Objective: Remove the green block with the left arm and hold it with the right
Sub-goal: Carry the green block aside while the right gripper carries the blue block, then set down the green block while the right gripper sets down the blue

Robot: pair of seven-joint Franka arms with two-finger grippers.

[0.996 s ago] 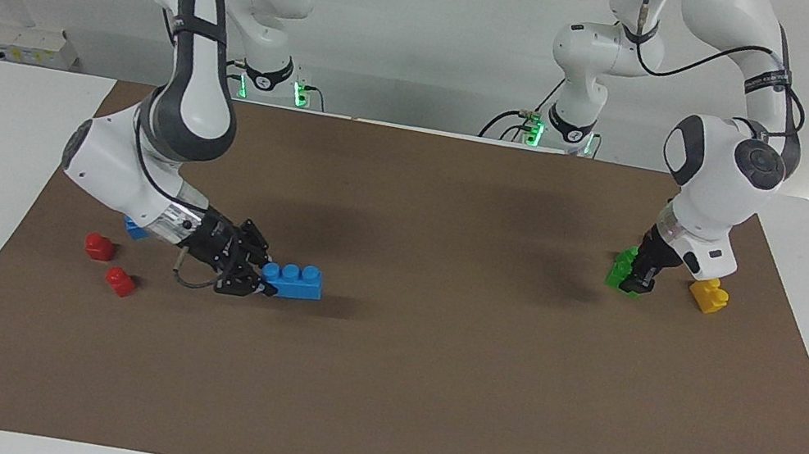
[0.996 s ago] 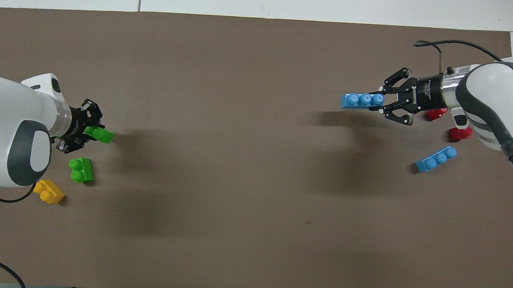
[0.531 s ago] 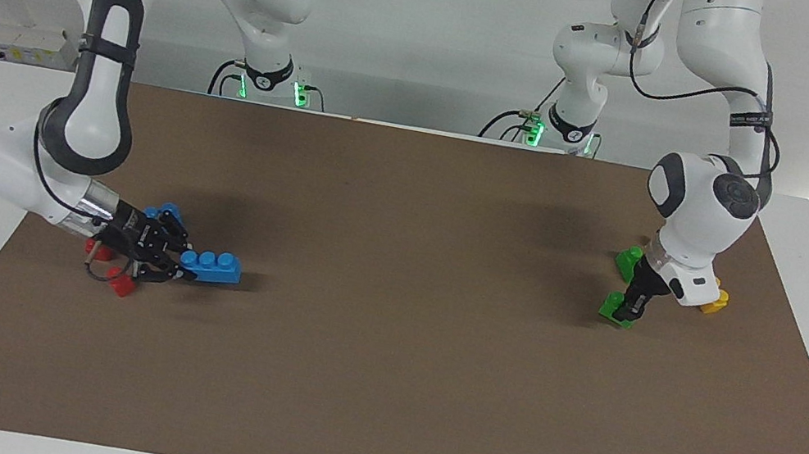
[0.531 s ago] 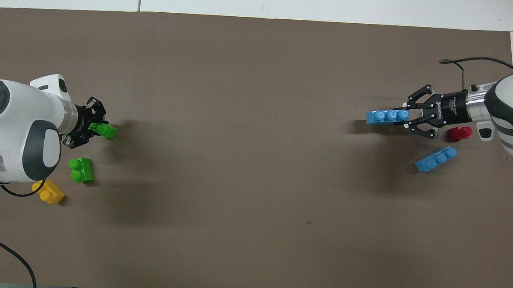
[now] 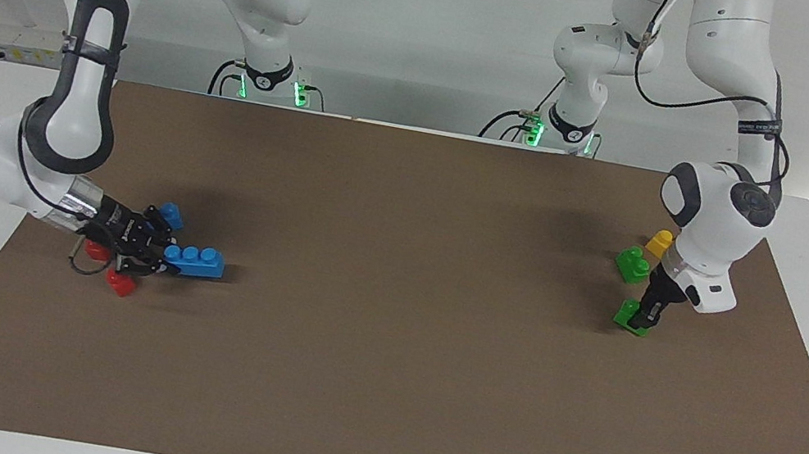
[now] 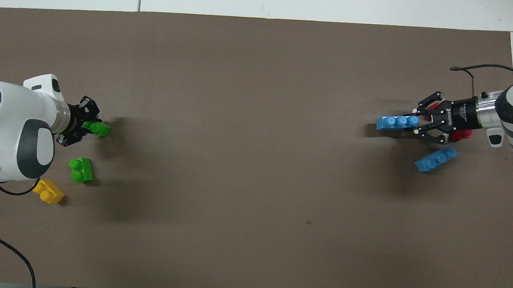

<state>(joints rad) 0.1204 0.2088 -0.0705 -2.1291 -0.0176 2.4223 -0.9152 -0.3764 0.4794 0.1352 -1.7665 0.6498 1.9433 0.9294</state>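
Gripping green block [image 5: 631, 315], left hand [image 5: 646, 313]; right, blue.

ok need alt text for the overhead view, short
Two robot arms work at opposite ends of a brown mat: the left claw grips a green block, the right claw grips a blue block. A second green block and a yellow block lie beside the left arm; another blue block lies by the right.

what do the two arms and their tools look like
Both arms are white jointed shells with dark grey panels. The left arm has a boxy white wrist, a black cable and a bare black tool. The right arm has a silver wrist ring and a wire-looped black tool.
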